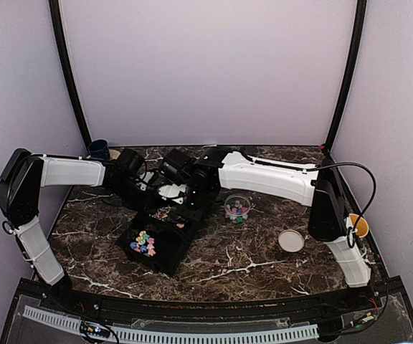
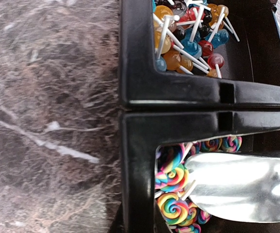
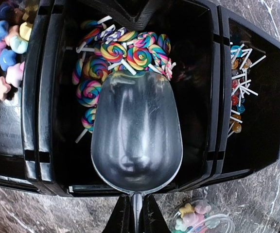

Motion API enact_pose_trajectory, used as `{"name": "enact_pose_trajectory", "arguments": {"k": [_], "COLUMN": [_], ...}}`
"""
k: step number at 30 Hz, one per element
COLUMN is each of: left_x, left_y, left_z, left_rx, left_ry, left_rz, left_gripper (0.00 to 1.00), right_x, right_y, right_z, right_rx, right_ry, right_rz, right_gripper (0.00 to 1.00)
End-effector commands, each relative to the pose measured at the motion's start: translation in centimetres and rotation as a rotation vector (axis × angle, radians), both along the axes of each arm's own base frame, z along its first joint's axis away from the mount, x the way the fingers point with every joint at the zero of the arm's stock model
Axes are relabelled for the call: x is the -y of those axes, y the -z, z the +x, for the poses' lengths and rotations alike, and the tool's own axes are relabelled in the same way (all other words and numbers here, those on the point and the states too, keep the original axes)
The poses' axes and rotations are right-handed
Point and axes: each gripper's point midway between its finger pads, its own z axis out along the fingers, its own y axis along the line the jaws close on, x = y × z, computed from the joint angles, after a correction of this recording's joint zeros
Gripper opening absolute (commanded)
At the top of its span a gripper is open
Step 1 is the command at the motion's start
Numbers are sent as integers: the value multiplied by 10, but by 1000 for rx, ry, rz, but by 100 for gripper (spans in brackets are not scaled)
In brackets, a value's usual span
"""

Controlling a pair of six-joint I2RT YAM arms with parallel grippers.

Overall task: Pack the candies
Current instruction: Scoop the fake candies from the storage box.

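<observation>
The candies lie sorted in a black compartment tray (image 1: 165,259). Rainbow swirl lollipops (image 3: 115,53) fill the middle compartment, pastel star sweets (image 3: 6,53) the left one, and small ball lollipops (image 3: 239,87) the right one. My right gripper (image 3: 136,213) is shut on the handle of a metal scoop (image 3: 136,131). The scoop's empty bowl lies in the middle compartment with its lip against the swirl lollipops. My left gripper (image 2: 137,228) is shut on the tray's outer wall (image 2: 140,73) beside that compartment. Its fingers barely show. A clear cup (image 1: 236,208) with several pastel sweets stands right of the tray.
A round tan lid (image 1: 290,241) lies on the marble table to the right. A dark blue cup (image 1: 97,149) stands at the back left. An orange cup (image 1: 358,224) sits by the right arm's base. Both arms meet above the tray's far end.
</observation>
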Motion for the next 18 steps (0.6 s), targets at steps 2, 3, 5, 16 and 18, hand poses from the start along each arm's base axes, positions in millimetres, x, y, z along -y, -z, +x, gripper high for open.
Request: {"name": "enact_pose_trajectory", "arguments": {"k": [2, 3, 5, 16, 18], "left_x": [49, 49, 48, 49, 49], "left_y": [-110, -110, -111, -132, -135], "left_z": [12, 12, 12, 10, 9], "left_rx": [241, 242, 245, 314, 327], "left_ry": [117, 116, 114, 134, 138], "left_rz": [-316, -315, -313, -351, -354], "left_gripper": [0, 0, 0, 0, 0], "right_x": [-15, -16, -15, -35, -39], "right_y": [40, 39, 43, 36, 36], "right_z": [8, 11, 14, 27, 25], "right_rx": [5, 18, 36, 116, 111], "right_ry": [60, 71, 101, 185, 172], "right_rz": [36, 59, 95, 351, 383], "right_gripper": [0, 0, 0, 0, 0]}}
